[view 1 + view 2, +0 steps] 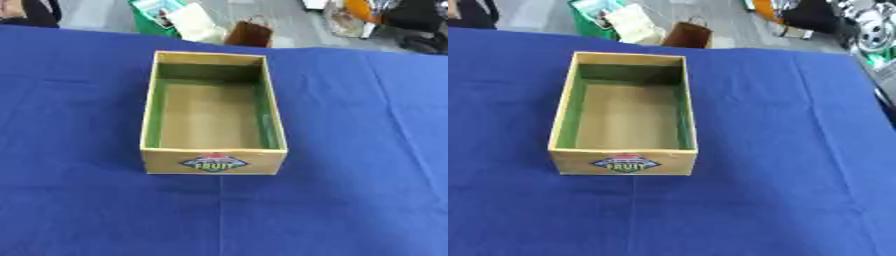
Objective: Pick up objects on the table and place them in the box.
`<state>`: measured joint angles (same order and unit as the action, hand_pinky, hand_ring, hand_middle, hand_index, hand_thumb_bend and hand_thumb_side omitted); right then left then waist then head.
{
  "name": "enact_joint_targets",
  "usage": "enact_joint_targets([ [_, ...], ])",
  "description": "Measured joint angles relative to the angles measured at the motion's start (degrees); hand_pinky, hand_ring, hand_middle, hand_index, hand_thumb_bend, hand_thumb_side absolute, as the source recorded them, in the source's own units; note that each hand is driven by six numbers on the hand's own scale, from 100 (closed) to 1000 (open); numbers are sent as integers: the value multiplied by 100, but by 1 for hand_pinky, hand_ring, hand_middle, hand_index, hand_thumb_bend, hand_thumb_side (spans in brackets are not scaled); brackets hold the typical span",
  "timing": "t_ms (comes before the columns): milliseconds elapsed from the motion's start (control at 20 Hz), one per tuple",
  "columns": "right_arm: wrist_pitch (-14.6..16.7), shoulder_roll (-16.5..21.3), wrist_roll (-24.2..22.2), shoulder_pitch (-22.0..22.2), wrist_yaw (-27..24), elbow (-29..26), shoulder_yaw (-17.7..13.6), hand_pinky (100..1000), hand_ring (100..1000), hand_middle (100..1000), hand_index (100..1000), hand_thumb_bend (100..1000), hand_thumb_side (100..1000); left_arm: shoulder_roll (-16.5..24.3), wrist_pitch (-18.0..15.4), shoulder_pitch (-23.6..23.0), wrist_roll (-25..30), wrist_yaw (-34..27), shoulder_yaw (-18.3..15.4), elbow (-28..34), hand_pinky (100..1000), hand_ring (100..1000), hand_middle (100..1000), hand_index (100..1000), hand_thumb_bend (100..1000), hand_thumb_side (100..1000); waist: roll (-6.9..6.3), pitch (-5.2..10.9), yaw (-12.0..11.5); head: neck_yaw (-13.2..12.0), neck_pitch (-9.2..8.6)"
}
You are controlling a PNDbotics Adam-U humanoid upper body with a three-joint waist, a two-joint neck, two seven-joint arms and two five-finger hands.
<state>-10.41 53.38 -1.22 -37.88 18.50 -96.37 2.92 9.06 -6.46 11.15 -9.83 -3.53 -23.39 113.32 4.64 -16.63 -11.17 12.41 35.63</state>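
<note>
Setting: an indoor work or demonstration room, not a home. A table point(367, 150) covered by a creased blue cloth point(79, 200) fills most of both views. Beyond its far edge lies grey hard flooring point(96, 12), with loose items standing on it: a green bag point(149, 17) holding printed packets, a pale paper bag point(194, 22), and a brown paper bag point(249, 34) with handles. Cluttered equipment, partly metallic, occupies the far right corner point(868, 25); its type cannot be determined.

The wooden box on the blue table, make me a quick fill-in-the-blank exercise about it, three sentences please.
1. The wooden box stands on a ____ tablecloth.
2. The label on the box's near wall reads ____.
3. The inner side walls of the box are lined in ____.

Missing words: blue; FRUIT; green
</note>
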Motion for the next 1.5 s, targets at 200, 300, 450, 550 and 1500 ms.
enact_joint_targets([
  [200,-227,-209,-248,-260,-2,-360,206,725,792,563,655,100,471,3,13,0,2,-15,32,0,620,530,493,626,100,873,-4,59,-31,13,18],
  [300,-283,-373,-377,-401,13,-443,324,727,796,563,655,100,464,3,21,0,-2,-24,34,0,620,530,493,625,100,872,-4,81,-55,35,35],
  [450,-317,-680,-522,-554,61,-483,493,729,801,563,656,100,458,3,37,0,9,-33,53,0,620,529,493,625,100,871,-6,96,-59,51,51],
  [550,-323,-884,-598,-633,101,-482,599,731,805,563,657,100,460,3,45,0,16,-44,66,0,620,529,493,624,100,871,-8,115,-61,65,56],
  [1500,-12,-2340,-1402,-946,824,337,1485,736,829,571,665,100,469,3,100,-6,51,-52,100,0,620,526,492,622,100,863,-30,143,-113,224,257],
])
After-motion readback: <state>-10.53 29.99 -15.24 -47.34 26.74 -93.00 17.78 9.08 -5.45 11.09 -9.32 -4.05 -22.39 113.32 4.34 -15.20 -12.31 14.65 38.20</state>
